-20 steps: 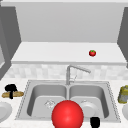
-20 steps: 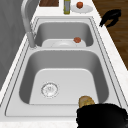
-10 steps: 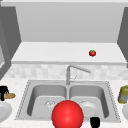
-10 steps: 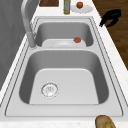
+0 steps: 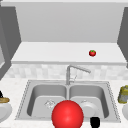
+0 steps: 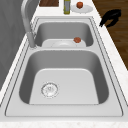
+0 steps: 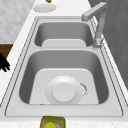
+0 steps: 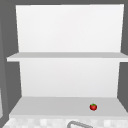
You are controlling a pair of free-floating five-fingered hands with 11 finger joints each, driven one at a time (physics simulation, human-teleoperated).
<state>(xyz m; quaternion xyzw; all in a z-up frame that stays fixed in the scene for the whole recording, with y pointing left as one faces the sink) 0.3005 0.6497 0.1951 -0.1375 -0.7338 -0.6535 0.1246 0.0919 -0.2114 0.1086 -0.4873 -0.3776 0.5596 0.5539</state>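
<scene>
Two basins make up the sink (image 6: 62, 110), and the bowl (image 7: 63, 91) lies in the right one, flat on the floor and about midway between the front and back walls, base ring up. It is round, so it has no long axis and points only upward. In the left side view a small reddish lump (image 6: 77, 40) sits at its rim. The basin walls stand around the bowl, while the way straight up is open; the tap (image 5: 75, 68) reaches out over the right basin at its back, clear of the bowl.

The right hand (image 6: 111, 17) hangs outside the sink's front rim, level with the right basin and apart from the counter edge. Its fingers are loosely spread and droop toward the rim, with nothing in them. The left hand (image 5: 0, 94) shows at the far left edge of the front view, above a plate (image 5: 4, 110).

A bottle (image 5: 123, 94) stands upright just right of the sink, its long axis vertical. A red ball (image 5: 67, 115) sits before the front rim, just left of the right hand, and a tomato (image 8: 93, 107) rests on the shelf (image 8: 50, 105) above.
</scene>
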